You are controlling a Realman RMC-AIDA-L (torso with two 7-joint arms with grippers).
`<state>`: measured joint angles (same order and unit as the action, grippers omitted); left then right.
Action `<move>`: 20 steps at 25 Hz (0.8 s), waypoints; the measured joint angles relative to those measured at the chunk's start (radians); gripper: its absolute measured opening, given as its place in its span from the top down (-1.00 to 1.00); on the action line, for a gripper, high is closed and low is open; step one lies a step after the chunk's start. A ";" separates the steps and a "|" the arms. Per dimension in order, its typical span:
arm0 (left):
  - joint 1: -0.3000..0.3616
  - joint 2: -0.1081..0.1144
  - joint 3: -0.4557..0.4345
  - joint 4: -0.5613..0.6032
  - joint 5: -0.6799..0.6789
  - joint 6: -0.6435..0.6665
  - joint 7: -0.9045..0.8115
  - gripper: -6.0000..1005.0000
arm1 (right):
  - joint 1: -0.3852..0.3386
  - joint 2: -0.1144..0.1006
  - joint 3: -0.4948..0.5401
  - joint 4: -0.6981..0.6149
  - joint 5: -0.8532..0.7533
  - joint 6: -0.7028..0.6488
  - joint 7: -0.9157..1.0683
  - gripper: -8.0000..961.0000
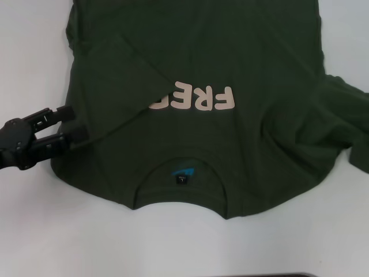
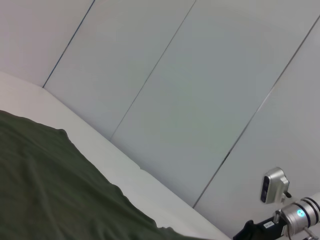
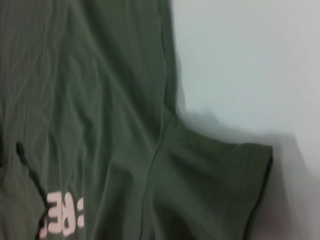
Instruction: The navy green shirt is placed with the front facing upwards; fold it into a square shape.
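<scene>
The navy green shirt (image 1: 230, 63) lies flat on the white table (image 1: 34, 231), collar and blue neck label (image 1: 182, 172) toward me. Its left side is folded inward, and the flap (image 1: 124, 75) covers part of the pale "FRE" lettering (image 1: 202, 99). My left gripper (image 1: 70, 124) hovers over the shirt's left edge, open, its two black fingers spread above the cloth. The right sleeve (image 3: 220, 185) lies spread out on the table in the right wrist view. The right gripper shows at the bottom right of the left wrist view.
White tabletop (image 1: 184, 248) surrounds the shirt in front and on both sides. The left wrist view shows grey wall panels (image 2: 190, 85) beyond the table's far edge and my silver right arm with a blue light.
</scene>
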<state>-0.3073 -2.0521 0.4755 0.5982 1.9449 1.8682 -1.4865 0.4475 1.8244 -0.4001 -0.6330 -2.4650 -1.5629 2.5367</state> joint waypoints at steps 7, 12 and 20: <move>-0.002 -0.004 0.000 0.000 -0.001 0.006 0.000 -0.71 | 0.011 -0.012 0.036 -0.017 0.005 -0.003 0.012 0.96; -0.001 -0.004 0.000 0.000 -0.001 0.007 0.000 -0.71 | 0.041 -0.018 0.037 -0.017 0.006 0.006 0.012 0.96; 0.003 -0.006 0.000 0.000 -0.001 0.021 0.000 -0.71 | 0.062 -0.026 0.038 -0.059 0.006 0.007 0.047 0.96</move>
<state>-0.3039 -2.0583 0.4755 0.5982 1.9434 1.8896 -1.4864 0.5096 1.7981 -0.3619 -0.6923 -2.4588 -1.5562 2.5837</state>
